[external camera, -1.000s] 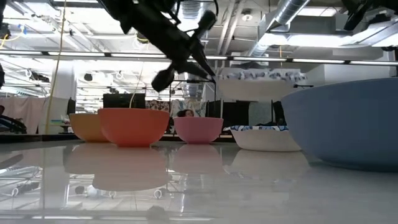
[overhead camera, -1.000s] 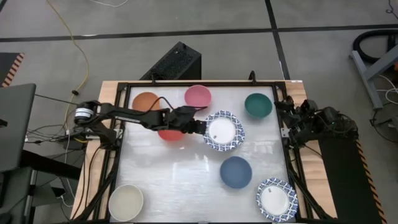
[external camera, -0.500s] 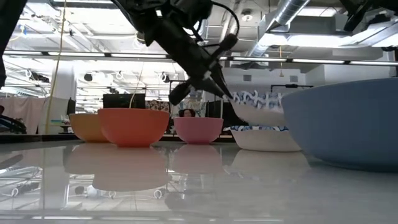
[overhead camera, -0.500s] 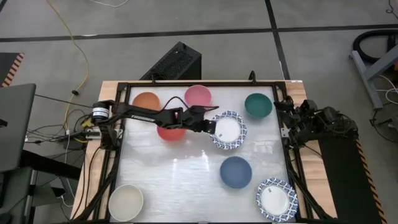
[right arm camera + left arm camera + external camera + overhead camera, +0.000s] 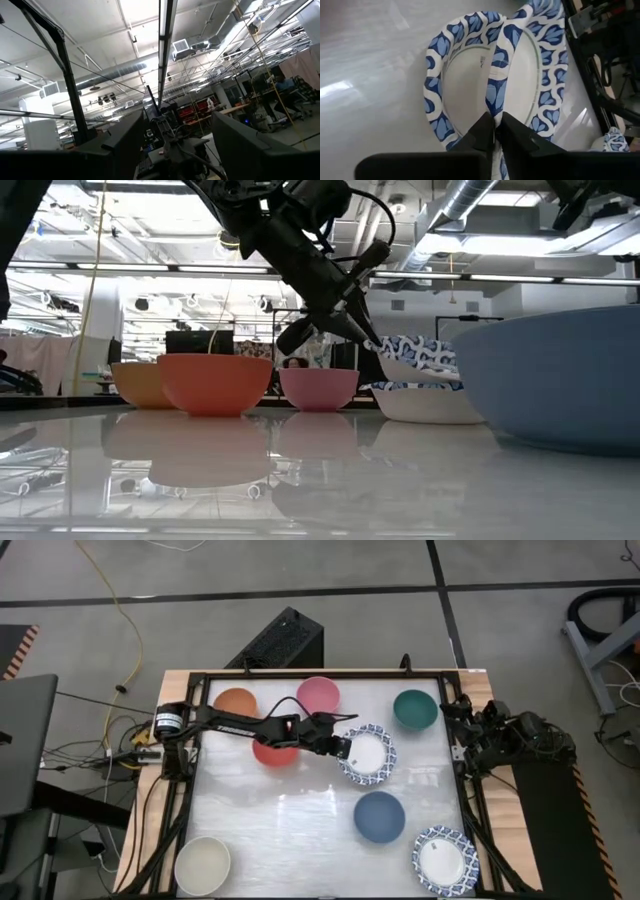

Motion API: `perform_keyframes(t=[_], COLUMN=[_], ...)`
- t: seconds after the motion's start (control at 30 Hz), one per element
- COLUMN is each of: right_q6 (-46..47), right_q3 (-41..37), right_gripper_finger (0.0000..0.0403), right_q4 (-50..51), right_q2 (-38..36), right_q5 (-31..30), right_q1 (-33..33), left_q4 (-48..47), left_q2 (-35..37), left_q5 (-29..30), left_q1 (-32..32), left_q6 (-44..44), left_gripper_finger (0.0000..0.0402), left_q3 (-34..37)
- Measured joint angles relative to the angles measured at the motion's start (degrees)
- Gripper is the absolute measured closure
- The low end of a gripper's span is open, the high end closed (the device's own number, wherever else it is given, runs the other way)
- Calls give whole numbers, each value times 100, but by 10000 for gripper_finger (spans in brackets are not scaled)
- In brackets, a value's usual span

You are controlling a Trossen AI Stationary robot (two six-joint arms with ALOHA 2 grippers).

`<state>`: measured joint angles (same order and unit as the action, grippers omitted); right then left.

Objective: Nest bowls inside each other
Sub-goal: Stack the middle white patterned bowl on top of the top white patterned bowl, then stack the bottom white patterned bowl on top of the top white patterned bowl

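A second ago we see the left end effector (image 5: 344,746) carrying a blue-patterned bowl (image 5: 370,747) well above the tabletop (image 5: 290,830); now that bowl has come down and sits tilted inside the second blue-patterned bowl (image 5: 425,402) just past the tabletop's centre toward two o'clock. In the left wrist view the fingers (image 5: 482,131) are pinched on the carried bowl's rim at its nine o'clock edge, so the grip is not yet let go, though we judge it is about to ease. That means one nesting is nearly made. The other bowls stand apart: orange (image 5: 236,703) and pink (image 5: 318,694) toward eleven and twelve, red (image 5: 273,752) under the left arm, dark green (image 5: 415,708) at one, blue (image 5: 380,816) at five, cream (image 5: 203,865) at seven, the third patterned bowl (image 5: 445,860) at the five o'clock corner. The right end effector waits off the three o'clock edge, fingers spread wide, holding nothing.
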<state>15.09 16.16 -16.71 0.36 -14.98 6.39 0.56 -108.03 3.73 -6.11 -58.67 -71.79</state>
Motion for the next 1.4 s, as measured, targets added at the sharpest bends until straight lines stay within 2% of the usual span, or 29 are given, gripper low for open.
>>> perform_keyframes(t=[0.2,0.57,0.7,0.83,0.97,1.07,1.13,1.27,1.4], right_q6=[-2,-6,-196,-539,-540,-505,-400,417,1287], right_q3=[2,2,2,2,2,15,167,862,1569], right_gripper_finger=[148,148,148,148,148,148,148,148,148], right_q4=[-2,0,151,571,977,1198,1737,3808,5314], right_q2=[0,0,-1,-2,-2,0,4,278,873], right_q5=[2,7,4,-29,-288,-319,-335,-601,-425], right_q1=[-2,-2,-2,-2,-3,-4,-4,-4,-4], left_q4=[22,-22,-28,-514,-1609,-2094,-2450,-2832,-3079], left_q2=[12,46,46,46,48,48,48,176,400], left_q5=[-28,-163,-478,-852,-638,-636,-719,-1032,-1226], left_q1=[0,-1,-54,-108,-104,-103,-103,-73,-20], left_q6=[453,657,447,507,966,1179,1307,1603,1813], left_gripper_finger=[324,209,195,194,193,193,193,193,193], left_q3=[0,0,-2,-271,-788,-1146,-1387,-1918,-2336])
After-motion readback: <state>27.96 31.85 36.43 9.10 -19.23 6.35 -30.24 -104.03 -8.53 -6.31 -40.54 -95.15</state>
